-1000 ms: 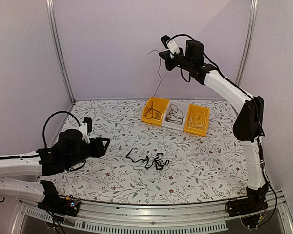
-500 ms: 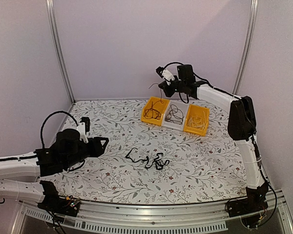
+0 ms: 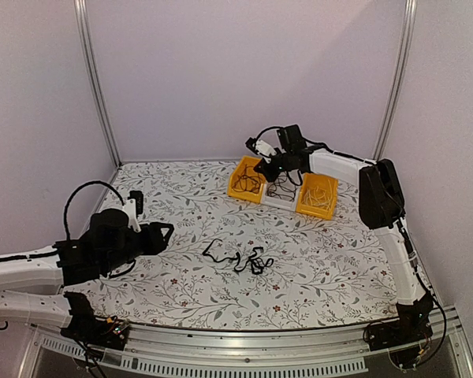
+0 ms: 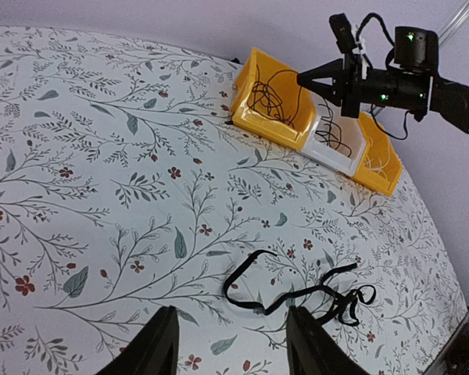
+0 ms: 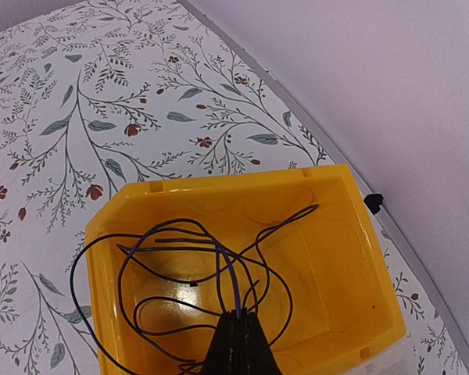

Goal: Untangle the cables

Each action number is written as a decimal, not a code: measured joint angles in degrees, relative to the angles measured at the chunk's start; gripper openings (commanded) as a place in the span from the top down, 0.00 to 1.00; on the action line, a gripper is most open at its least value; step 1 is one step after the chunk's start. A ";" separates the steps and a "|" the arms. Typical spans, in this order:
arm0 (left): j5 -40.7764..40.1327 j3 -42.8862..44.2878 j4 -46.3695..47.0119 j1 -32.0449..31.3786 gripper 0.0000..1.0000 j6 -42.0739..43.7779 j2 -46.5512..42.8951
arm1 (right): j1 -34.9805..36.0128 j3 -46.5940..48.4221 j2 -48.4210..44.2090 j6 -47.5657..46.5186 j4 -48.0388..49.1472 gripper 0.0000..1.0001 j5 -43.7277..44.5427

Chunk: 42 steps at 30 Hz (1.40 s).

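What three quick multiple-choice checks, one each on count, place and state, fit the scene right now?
1. How many of the bins are yellow? A one; B two; C three.
2. Where does the loose cable tangle lie? A in a bin; B on the table; C over an arm.
3. The right gripper is: A open and empty; B shut on a bin rim; C shut on a thin cable.
Answers: B, two yellow ones flank a white one; B, it lies mid-table, apart from the bins; C, the closed tips pinch a strand above a yellow bin.
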 measured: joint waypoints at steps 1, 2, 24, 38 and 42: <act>-0.09 0.00 -0.11 -0.04 0.50 -0.22 0.00 | 0.11 0.00 0.00 -0.28 -0.09 0.99 0.07; -0.20 0.00 -0.13 -0.11 0.50 -0.35 0.00 | 0.24 0.00 0.00 -0.61 -0.07 0.99 0.35; 0.46 2.12 1.33 -0.33 0.49 1.20 7.67 | 0.87 -8.00 -11.04 -6.67 -13.27 0.49 3.89; 2.62 4.17 0.17 -0.33 0.49 -1.55 15.23 | 10.62 -23.41 -28.35 -7.43 -15.61 0.57 -11.52; 2.54 4.22 -2.93 -0.31 0.50 -3.23 13.86 | 14.99 -19.26 -21.92 -5.84 -17.44 0.56 -13.79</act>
